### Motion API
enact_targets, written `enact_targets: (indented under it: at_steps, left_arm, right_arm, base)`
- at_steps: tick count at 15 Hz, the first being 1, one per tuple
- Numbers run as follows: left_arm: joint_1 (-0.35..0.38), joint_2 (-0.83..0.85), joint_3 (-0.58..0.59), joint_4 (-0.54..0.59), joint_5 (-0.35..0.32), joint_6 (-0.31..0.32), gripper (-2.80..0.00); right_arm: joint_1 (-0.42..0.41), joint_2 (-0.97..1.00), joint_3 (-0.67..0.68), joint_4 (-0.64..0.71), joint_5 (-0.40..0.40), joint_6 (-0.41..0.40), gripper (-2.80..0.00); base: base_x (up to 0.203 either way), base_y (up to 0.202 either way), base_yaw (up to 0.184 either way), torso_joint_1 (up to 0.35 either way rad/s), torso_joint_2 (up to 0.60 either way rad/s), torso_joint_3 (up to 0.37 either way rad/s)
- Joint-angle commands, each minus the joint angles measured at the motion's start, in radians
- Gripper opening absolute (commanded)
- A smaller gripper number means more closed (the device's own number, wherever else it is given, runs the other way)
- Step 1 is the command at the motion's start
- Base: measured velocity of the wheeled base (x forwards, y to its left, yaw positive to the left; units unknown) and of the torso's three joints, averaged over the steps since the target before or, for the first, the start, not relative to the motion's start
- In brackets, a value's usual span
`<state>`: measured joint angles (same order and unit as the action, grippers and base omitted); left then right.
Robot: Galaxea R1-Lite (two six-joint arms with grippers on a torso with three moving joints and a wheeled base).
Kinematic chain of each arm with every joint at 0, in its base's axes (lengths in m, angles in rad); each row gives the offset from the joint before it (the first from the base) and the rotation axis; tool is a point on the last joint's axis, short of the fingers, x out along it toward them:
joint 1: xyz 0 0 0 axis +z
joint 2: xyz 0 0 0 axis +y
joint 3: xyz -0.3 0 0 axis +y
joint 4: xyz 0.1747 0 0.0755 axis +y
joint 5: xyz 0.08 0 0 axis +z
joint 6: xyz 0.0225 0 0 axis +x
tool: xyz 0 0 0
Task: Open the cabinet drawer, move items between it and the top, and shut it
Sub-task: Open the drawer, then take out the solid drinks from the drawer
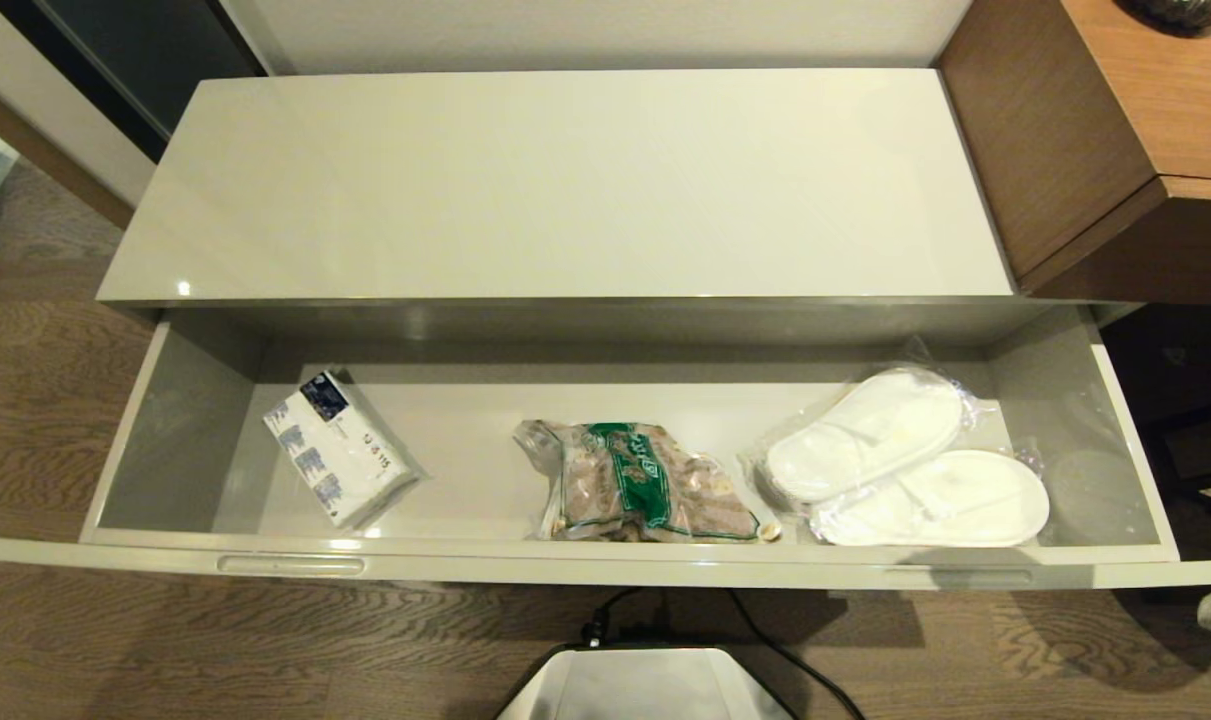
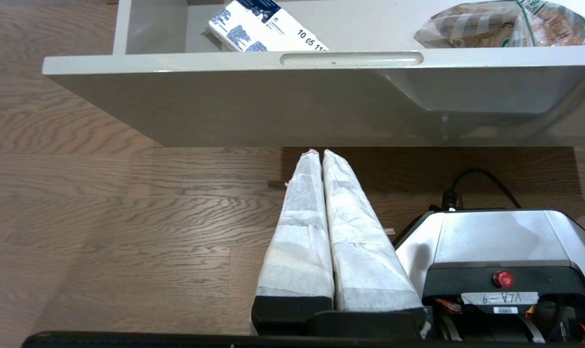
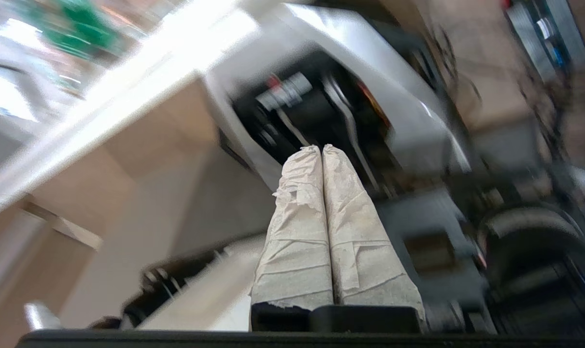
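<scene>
The clear plastic bag of brown lumps (image 1: 645,485) lies in the open, wide grey drawer (image 1: 605,572), both grippers, left gripper (image 2: 321,153) and right gripper (image 3: 321,150), are closed and empty, and the slippery bag might slide from a weak pinch.

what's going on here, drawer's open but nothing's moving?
The cabinet drawer is pulled fully out, with the bag of brown pieces lying in its middle, a white packet to its left and wrapped slippers to its right. The cabinet top holds nothing yet. Neither gripper holds anything: the left gripper is shut, low before the drawer front; the right gripper is shut too, near the robot's base.
</scene>
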<state>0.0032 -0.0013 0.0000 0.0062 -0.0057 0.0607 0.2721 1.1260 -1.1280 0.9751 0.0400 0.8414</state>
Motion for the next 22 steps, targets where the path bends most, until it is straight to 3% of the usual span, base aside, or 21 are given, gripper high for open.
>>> enact_targets:
  at_steps: [1, 3, 7, 11, 15, 16, 18, 19, 22]
  left_arm:
    - [0.0, 0.001, 0.0, 0.0, 0.0, 0.001, -2.8]
    - [0.0, 0.001, 0.0, 0.0, 0.0, 0.001, -2.8]
    - [0.0, 0.001, 0.0, 0.0, 0.0, 0.001, -2.8]
    - [0.0, 0.001, 0.0, 0.0, 0.0, 0.001, -2.8]
    - [0.0, 0.001, 0.0, 0.0, 0.001, 0.001, -2.8]
    - [0.0, 0.001, 0.0, 0.0, 0.0, 0.001, -2.8]
    - [0.0, 0.001, 0.0, 0.0, 0.0, 0.001, -2.8]
    - [0.0, 0.001, 0.0, 0.0, 0.0, 0.001, -2.8]
    - [0.0, 0.001, 0.0, 0.0, 0.0, 0.001, -2.8]
  right_arm:
    - [-0.002, -0.064, 0.001, -0.031, -0.018, 0.002, -2.8]
    - [-0.003, -0.096, -0.004, -0.134, -0.116, -0.004, -2.8]
    - [-0.002, -0.194, -0.088, -0.114, -0.143, -0.111, -2.8]
    - [-0.002, -0.284, -0.166, 0.039, -0.149, -0.134, -2.8]
    - [-0.021, -0.408, -0.31, 0.322, -0.145, -0.126, -2.8]
    - [-0.051, -0.437, -0.331, 0.379, -0.131, -0.124, -2.8]
    - [-0.12, -0.493, -0.358, 0.495, -0.008, -0.132, -2.8]
    - [-0.148, -0.521, -0.356, 0.511, 0.059, -0.158, -2.8]
    - [-0.17, -0.587, -0.276, 0.51, 0.16, -0.242, -2.8]
  base:
    - [0.0, 0.0, 0.0, 0.0, 0.0, 0.0]
    - [0.0, 0.0, 0.0, 0.0, 0.0, 0.0]
    - [0.0, 0.0, 0.0, 0.0, 0.0, 0.0]
    - [0.0, 0.0, 0.0, 0.0, 0.0, 0.0]
    - [0.0, 0.0, 0.0, 0.0, 0.0, 0.0]
    - [0.0, 0.0, 0.0, 0.0, 0.0, 0.0]
    - [0.0, 0.0, 0.0, 0.0, 0.0, 0.0]
    - [0.0, 0.0, 0.0, 0.0, 0.0, 0.0]
    - [0.0, 0.0, 0.0, 0.0, 0.0, 0.0]
